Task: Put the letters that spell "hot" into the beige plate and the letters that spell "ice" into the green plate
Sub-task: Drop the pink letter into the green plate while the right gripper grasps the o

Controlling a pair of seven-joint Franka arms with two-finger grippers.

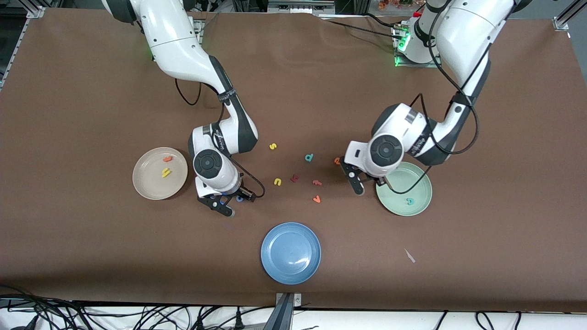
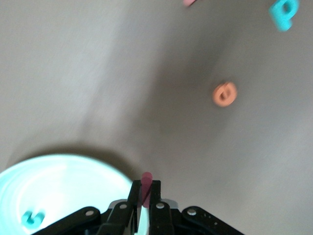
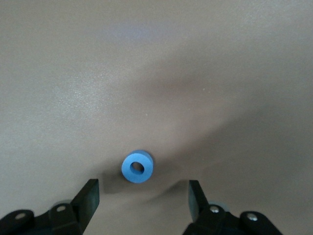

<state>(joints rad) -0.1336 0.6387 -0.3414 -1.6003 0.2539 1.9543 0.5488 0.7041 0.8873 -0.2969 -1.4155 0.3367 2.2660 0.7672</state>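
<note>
No wording is legible anywhere; the black band on the white right arm carries unreadable lettering.

A brown tabletop fills the front view under even light. Black cables trail along a pale strip at six o'clock. Metal frame corners show at one and eleven o'clock.

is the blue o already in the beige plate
No, the blue o lies on the bare table between the open right gripper's fingers.
</note>
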